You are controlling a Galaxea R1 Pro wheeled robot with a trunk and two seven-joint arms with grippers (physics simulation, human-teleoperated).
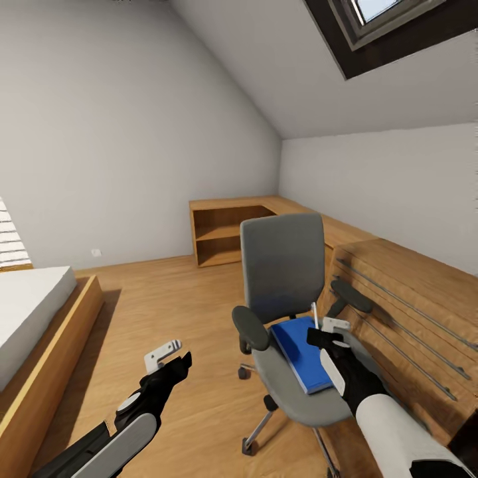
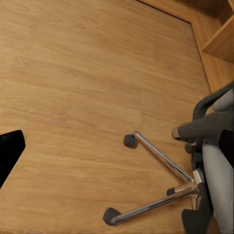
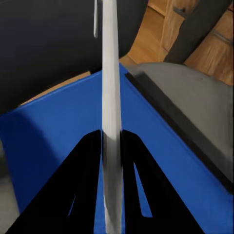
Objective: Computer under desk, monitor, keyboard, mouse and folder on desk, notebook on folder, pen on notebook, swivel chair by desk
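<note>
Holding the pen clamped upright, your right gripper hovers over the folder on the chair; left gripper is open and empty. Risk: lowering further may knock the folder off the seat

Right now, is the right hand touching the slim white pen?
Touching: the right wrist view shows the right hand with both fingers closed against the slim white pen.

Head camera looks down — wrist cameras close — all sharing the swivel chair.
</note>
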